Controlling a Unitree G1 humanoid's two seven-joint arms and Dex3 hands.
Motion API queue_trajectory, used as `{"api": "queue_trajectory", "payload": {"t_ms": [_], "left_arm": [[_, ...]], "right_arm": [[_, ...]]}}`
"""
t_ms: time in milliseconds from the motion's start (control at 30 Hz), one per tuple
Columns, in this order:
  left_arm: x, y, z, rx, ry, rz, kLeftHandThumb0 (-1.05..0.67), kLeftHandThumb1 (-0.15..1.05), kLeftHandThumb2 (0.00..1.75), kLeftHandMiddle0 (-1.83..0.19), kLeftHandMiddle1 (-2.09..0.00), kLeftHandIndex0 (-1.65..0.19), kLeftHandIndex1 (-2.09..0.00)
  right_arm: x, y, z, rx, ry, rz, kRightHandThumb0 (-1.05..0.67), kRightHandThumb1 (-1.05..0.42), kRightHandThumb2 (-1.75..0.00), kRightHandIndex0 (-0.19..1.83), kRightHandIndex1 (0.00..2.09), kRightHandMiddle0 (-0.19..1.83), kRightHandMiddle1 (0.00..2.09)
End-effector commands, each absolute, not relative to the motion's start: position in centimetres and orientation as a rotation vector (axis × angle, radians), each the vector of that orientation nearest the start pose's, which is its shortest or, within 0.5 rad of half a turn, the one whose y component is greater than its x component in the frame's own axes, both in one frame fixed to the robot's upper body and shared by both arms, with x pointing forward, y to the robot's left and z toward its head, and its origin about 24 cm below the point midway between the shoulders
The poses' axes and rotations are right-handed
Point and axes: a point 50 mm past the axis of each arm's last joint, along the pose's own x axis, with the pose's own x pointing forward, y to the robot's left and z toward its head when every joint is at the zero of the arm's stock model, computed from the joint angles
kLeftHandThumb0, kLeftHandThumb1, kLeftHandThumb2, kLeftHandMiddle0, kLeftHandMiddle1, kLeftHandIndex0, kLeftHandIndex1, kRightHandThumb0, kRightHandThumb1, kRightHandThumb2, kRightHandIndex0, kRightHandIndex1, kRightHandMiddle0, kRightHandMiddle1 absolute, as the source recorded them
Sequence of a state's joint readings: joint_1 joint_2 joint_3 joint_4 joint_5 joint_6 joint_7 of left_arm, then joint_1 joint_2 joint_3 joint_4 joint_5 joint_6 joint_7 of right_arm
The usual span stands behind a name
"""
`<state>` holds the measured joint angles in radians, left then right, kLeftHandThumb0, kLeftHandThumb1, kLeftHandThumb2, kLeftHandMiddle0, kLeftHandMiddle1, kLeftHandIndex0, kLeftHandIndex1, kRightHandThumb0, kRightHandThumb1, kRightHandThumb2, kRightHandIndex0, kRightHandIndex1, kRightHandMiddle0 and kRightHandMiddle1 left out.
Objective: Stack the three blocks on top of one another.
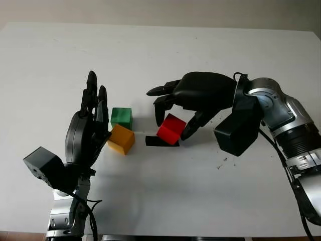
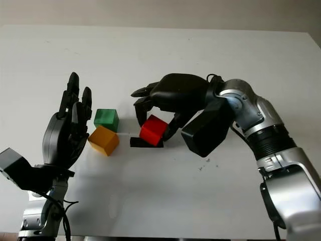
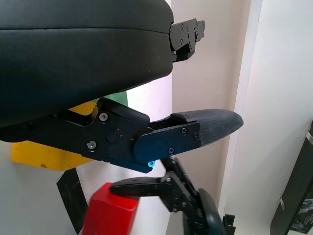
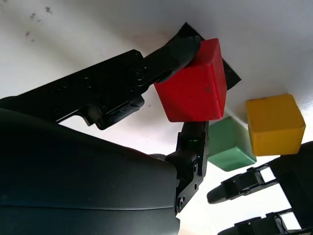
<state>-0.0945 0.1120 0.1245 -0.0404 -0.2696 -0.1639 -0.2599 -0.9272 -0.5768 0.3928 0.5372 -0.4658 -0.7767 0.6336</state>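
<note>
Red block [image 1: 171, 129], yellow block [image 1: 121, 139], green block [image 1: 121, 117]

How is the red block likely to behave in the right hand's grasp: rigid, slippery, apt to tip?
The red block looks rigid: its faces and edges stay crisp under the right hand. Its smooth faces may be somewhat slippery. It sits tilted between the fingers, so it could pivot unless placed squarely.
</note>
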Motion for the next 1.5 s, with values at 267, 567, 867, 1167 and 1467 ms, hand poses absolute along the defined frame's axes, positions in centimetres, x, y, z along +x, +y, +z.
{"api": "queue_trajectory", "payload": {"t_ms": [267, 567, 867, 1167, 1467], "left_arm": [[26.5, 18.1, 9.7, -0.113, -0.341, -0.169, -0.73, 1.05, 0.61, 0.19, 0.00, 0.19, 0.00], [26.5, 18.2, 9.5, -0.108, -0.347, -0.163, -0.73, 1.05, 0.61, 0.19, 0.00, 0.19, 0.00], [26.4, 18.1, 9.5, -0.106, -0.339, -0.158, -0.74, 1.05, 0.61, 0.19, 0.00, 0.19, 0.00], [26.4, 18.1, 9.6, -0.110, -0.339, -0.157, -0.73, 1.05, 0.61, 0.19, 0.00, 0.19, 0.00], [26.4, 18.2, 9.5, -0.105, -0.339, -0.158, -0.73, 1.05, 0.61, 0.19, 0.00, 0.19, 0.00]], "right_arm": [[34.5, -10.2, 20.0, -1.500, -0.654, 1.059, -0.46, -0.92, -0.06, 0.22, 0.05, 0.41, 1.40], [34.8, -10.0, 19.6, -1.504, -0.639, 1.068, -0.44, -0.93, -0.06, 0.22, 0.05, 0.40, 1.41], [34.8, -10.0, 19.2, -1.487, -0.639, 1.072, -0.46, -0.93, -0.06, 0.21, 0.05, 0.35, 1.37], [34.8, -10.5, 19.1, -1.495, -0.599, 1.085, -0.54, -0.91, -0.05, 0.10, 0.03, 0.15, 0.92], [34.7, -10.9, 19.6, -1.526, -0.568, 1.076, -0.72, -0.89, -0.05, -0.13, 0.01, -0.07, 0.29]]}}
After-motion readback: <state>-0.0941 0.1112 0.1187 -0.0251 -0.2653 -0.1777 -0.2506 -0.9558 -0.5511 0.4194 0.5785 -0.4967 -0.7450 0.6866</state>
